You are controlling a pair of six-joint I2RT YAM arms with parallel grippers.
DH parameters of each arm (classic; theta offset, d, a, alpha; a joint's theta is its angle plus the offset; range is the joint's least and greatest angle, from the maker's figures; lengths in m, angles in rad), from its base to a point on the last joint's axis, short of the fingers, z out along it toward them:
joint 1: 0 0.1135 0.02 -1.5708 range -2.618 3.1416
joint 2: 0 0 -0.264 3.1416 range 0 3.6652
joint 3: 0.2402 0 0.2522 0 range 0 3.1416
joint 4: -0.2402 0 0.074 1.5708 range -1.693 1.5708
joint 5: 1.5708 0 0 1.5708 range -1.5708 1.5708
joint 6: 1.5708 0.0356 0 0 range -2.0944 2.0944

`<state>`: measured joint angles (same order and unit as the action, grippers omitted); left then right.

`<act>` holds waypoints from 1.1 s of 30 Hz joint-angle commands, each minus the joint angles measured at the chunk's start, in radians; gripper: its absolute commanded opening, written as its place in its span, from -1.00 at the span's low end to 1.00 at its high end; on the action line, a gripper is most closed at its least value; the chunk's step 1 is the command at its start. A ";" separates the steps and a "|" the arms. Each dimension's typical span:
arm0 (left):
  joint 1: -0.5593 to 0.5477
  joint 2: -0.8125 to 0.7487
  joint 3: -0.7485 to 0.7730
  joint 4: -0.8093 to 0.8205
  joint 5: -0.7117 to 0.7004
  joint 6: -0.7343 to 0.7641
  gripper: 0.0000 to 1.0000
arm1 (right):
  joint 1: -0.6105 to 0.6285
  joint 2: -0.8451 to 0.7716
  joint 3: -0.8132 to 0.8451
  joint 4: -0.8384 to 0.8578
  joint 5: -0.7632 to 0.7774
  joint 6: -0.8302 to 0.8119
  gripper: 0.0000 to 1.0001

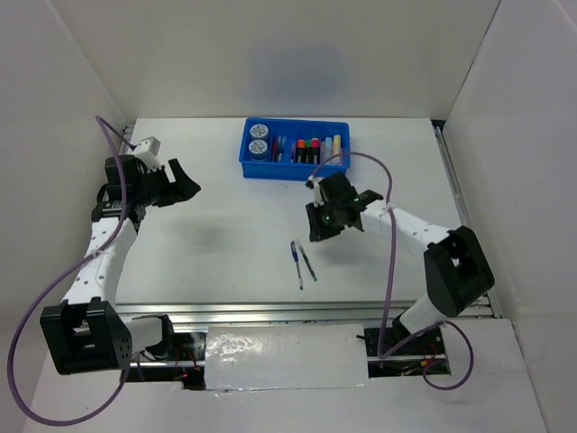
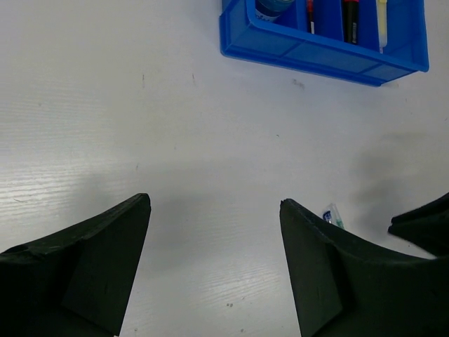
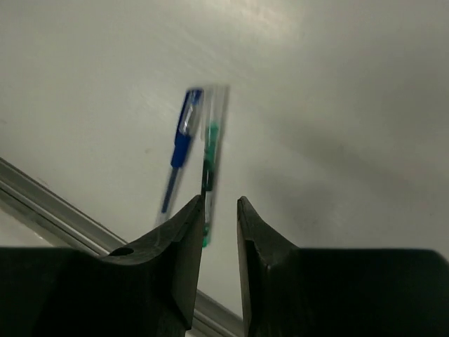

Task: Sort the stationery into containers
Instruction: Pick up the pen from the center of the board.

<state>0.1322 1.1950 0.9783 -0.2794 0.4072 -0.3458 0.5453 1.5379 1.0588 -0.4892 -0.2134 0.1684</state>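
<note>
On a white bench walled in white, the right end effector is seen narrowly parted and empty. Just ahead of its tips, a green pen and a blue pen are laid side by side, their long axes nearly parallel and pointing away from the tips. The left end effector, spread wide and empty, is well apart, so the right arm is judged nearer. The blue tray is set at the far edge.

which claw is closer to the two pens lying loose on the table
Right. The right claw sits just beyond the pens, between them and the blue tray, not touching them. The left claw is far off to their left.
</note>
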 commanded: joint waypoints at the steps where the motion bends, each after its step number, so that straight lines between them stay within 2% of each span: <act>1: 0.003 -0.012 0.003 0.011 -0.022 -0.009 0.75 | 0.105 -0.033 -0.039 0.027 0.055 0.028 -0.33; 3: 0.003 -0.008 0.010 0.002 -0.045 -0.009 0.79 | 0.151 -0.029 -0.052 0.031 0.132 0.023 -0.27; 4: 0.003 -0.005 0.016 -0.001 -0.051 -0.010 0.99 | 0.166 -0.010 -0.051 0.023 0.137 0.026 -0.25; 13: 0.003 0.006 0.030 -0.023 -0.065 0.004 0.99 | 0.203 0.096 -0.039 -0.011 0.154 0.072 -0.24; 18: 0.003 0.018 0.031 -0.024 -0.062 0.013 0.99 | 0.205 0.100 -0.071 0.008 0.132 0.079 -0.23; 27: 0.003 0.032 0.037 -0.014 -0.054 0.013 0.99 | 0.200 0.200 -0.040 -0.009 0.160 0.085 -0.34; 31: 0.004 0.040 0.037 -0.007 -0.053 0.014 0.99 | 0.188 0.241 -0.014 -0.018 0.209 0.098 -0.51; 32: 0.004 0.040 0.036 -0.003 -0.054 0.013 0.98 | 0.186 0.255 -0.010 -0.020 0.210 0.097 -0.64; 33: 0.003 0.044 0.036 0.000 -0.050 0.011 0.99 | 0.180 0.258 0.009 -0.026 0.210 0.095 -0.88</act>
<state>0.1322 1.2308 0.9779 -0.3134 0.3447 -0.3428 0.7380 1.7466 1.0389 -0.5037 -0.0528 0.2531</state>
